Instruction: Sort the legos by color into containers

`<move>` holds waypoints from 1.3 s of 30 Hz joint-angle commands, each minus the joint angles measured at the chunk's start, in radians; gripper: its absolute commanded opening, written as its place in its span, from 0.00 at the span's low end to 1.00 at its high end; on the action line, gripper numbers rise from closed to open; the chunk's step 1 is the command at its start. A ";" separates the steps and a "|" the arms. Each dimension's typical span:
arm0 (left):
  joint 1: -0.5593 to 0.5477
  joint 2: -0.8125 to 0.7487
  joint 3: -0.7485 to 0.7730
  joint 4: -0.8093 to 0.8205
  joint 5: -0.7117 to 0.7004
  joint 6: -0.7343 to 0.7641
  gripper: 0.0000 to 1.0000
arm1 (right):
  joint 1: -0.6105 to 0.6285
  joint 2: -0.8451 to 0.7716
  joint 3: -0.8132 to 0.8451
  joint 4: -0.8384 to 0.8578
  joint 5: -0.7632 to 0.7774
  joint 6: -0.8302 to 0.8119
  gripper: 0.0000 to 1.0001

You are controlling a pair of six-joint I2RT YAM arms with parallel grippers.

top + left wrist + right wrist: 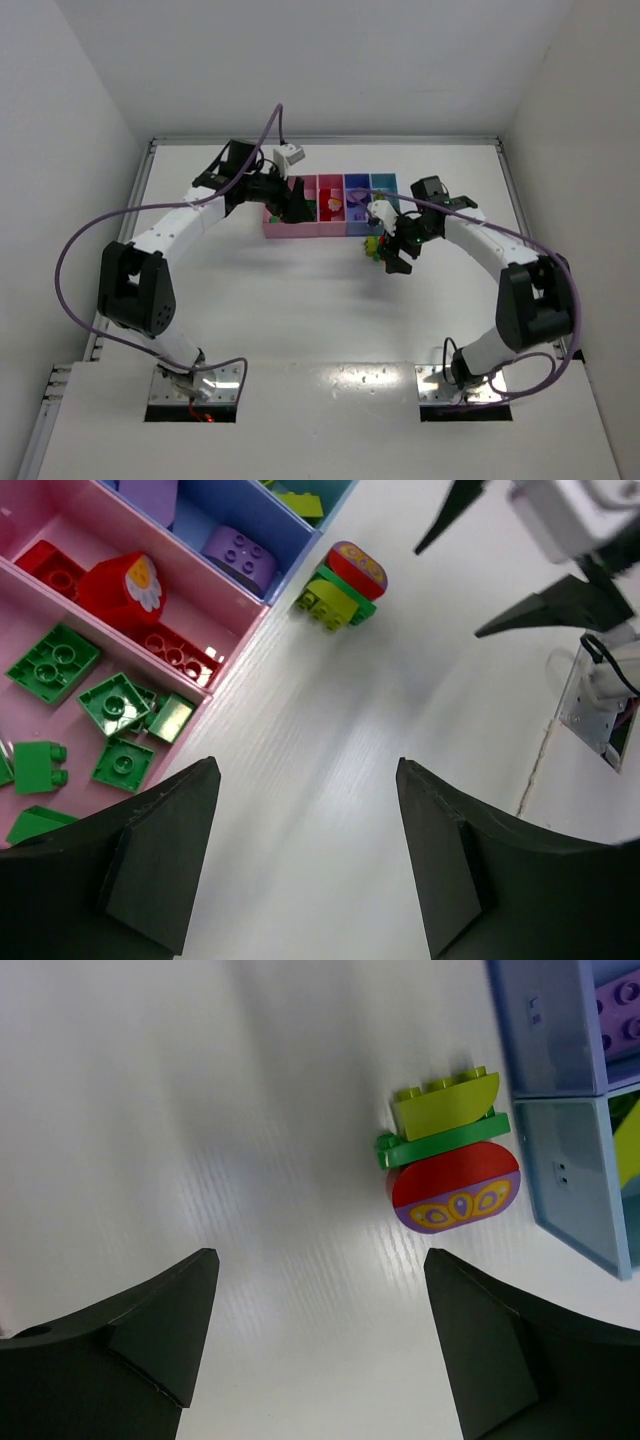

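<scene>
- Left gripper (305, 768): fingers spread wide and holding nothing, poised over the table (330, 780) just beside the wide pink bin (65, 720).
- Right gripper (320, 1260): fingers likewise apart and empty, near the block stack (450, 1150).
- Block stack: yellow-green, green and red pieces joined, lying on its side on the table just outside the light blue bin (570, 1160), untouched by either gripper.
- Contents: green blocks (115, 702) in the wide pink bin; red blocks (125, 585) in the narrow pink bin (75, 532); a purple block (240, 555) in the blue-violet bin (212, 508).

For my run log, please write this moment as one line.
left gripper: open, empty | right gripper: open, near mixed stack | mixed stack: yellow-green-red, on table beside containers, unsorted | containers: green, red, purple legos sorted
</scene>
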 commanded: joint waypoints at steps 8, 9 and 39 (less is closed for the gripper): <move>-0.252 -0.083 -0.075 0.005 -0.074 0.160 0.75 | -0.155 -0.022 -0.007 0.222 -0.115 0.454 0.84; -0.288 -0.069 -0.084 0.021 -0.087 0.169 0.75 | -0.172 -0.042 -0.026 0.255 -0.087 0.505 0.84; -0.445 0.419 0.120 0.329 -0.161 0.594 0.82 | -0.681 -0.155 -0.029 0.247 -0.131 0.949 0.87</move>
